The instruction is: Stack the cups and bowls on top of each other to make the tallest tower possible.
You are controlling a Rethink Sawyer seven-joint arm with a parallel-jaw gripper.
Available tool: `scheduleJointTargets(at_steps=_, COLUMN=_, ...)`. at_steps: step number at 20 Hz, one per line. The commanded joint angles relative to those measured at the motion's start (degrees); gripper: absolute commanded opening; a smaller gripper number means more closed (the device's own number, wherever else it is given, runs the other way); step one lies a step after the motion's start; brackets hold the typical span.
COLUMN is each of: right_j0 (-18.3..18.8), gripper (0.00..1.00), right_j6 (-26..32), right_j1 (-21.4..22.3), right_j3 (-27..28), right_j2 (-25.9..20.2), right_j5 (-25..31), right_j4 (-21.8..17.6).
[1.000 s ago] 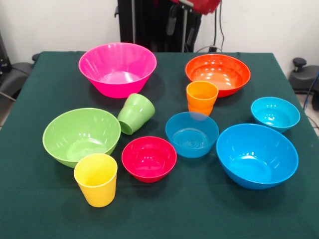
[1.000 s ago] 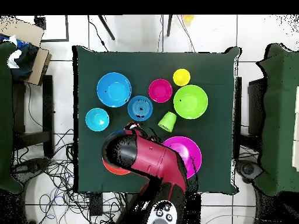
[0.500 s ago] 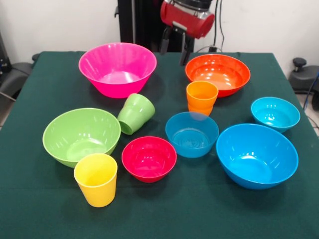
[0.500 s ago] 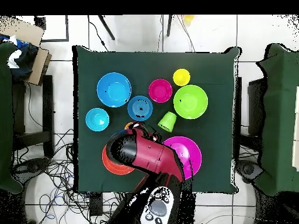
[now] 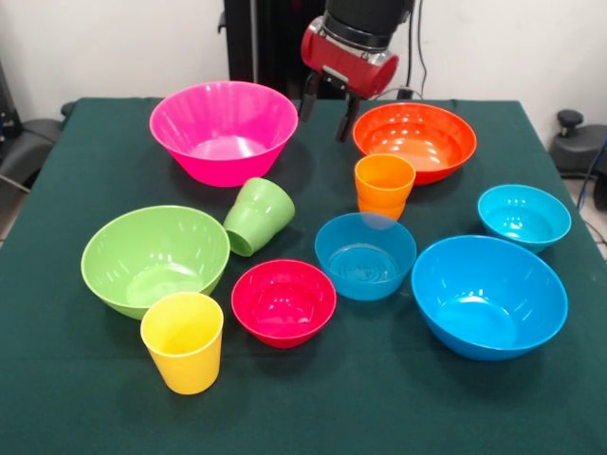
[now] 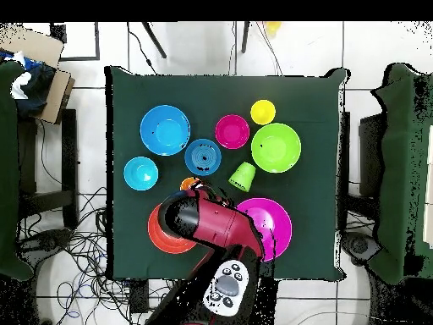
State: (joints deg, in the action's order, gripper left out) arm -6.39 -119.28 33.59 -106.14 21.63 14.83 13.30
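Note:
My gripper (image 5: 325, 111) hangs open and empty above the far side of the table, between the pink bowl (image 5: 224, 131) and the orange bowl (image 5: 414, 140). The orange cup (image 5: 384, 186) stands upright in front of the orange bowl. Beside the light green bowl (image 5: 155, 259) the green cup (image 5: 258, 216) lies tilted on its side. The yellow cup (image 5: 183, 341) stands nearest the camera, next to the red bowl (image 5: 284, 301). To the right are a small blue bowl (image 5: 365, 254), a cyan bowl (image 5: 524, 216) and a large blue bowl (image 5: 488, 295). Nothing is stacked.
The green-covered table (image 6: 313, 93) carries everything. Overhead, the red arm (image 6: 211, 224) covers part of the pink bowl (image 6: 277, 222) and the orange bowl (image 6: 159, 239). Chairs (image 6: 406, 169) stand at both sides, and cables (image 6: 76, 245) lie on the floor.
The arm has come down and forward from the top edge, so the gripper now hangs lower between the pink and orange bowls. No cup or bowl has moved.

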Motion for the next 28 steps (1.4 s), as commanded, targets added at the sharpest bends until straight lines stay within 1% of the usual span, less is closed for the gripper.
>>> scheduleJointTargets(at_steps=1, right_j0=1.0, gripper=1.0, right_j6=-6.1, right_j1=-3.7, right_j3=3.9, right_j2=-5.2, right_j5=-4.3, right_j4=-1.5)
scheduleJointTargets(at_steps=8, right_j0=2.6, gripper=1.0, right_j6=-4.9, right_j1=-4.8, right_j3=4.6, right_j2=-6.0, right_j5=-6.4, right_j4=-2.3)
scheduleJointTargets(at_steps=11, right_j0=2.6, gripper=1.0, right_j6=-5.0, right_j1=-4.3, right_j3=4.4, right_j2=-6.2, right_j5=-5.6, right_j4=-1.8)
scheduleJointTargets(at_steps=15, right_j0=0.4, gripper=1.0, right_j6=-7.0, right_j1=-3.8, right_j3=4.2, right_j2=-5.0, right_j5=-3.5, right_j4=-0.1)
scheduleJointTargets(at_steps=21, right_j0=-1.7, gripper=1.0, right_j6=-10.9, right_j1=-3.3, right_j3=3.2, right_j2=-3.2, right_j5=-2.5, right_j4=2.7)
scheduleJointTargets(at_steps=23, right_j0=-1.6, gripper=1.0, right_j6=-11.8, right_j1=-2.2, right_j3=2.3, right_j2=-3.4, right_j5=-1.1, right_j4=3.6)
scheduleJointTargets(at_steps=25, right_j0=-2.3, gripper=1.0, right_j6=-11.6, right_j1=-0.7, right_j3=1.6, right_j2=-2.3, right_j5=1.2, right_j4=3.7)
scheduleJointTargets(at_steps=27, right_j0=-2.6, gripper=1.0, right_j6=-10.1, right_j1=2.6, right_j3=0.2, right_j2=-1.5, right_j5=5.3, right_j4=2.8)
scheduleJointTargets(at_steps=28, right_j0=-2.8, gripper=1.0, right_j6=-9.0, right_j1=5.1, right_j3=-0.6, right_j2=-0.8, right_j5=8.7, right_j4=2.0)
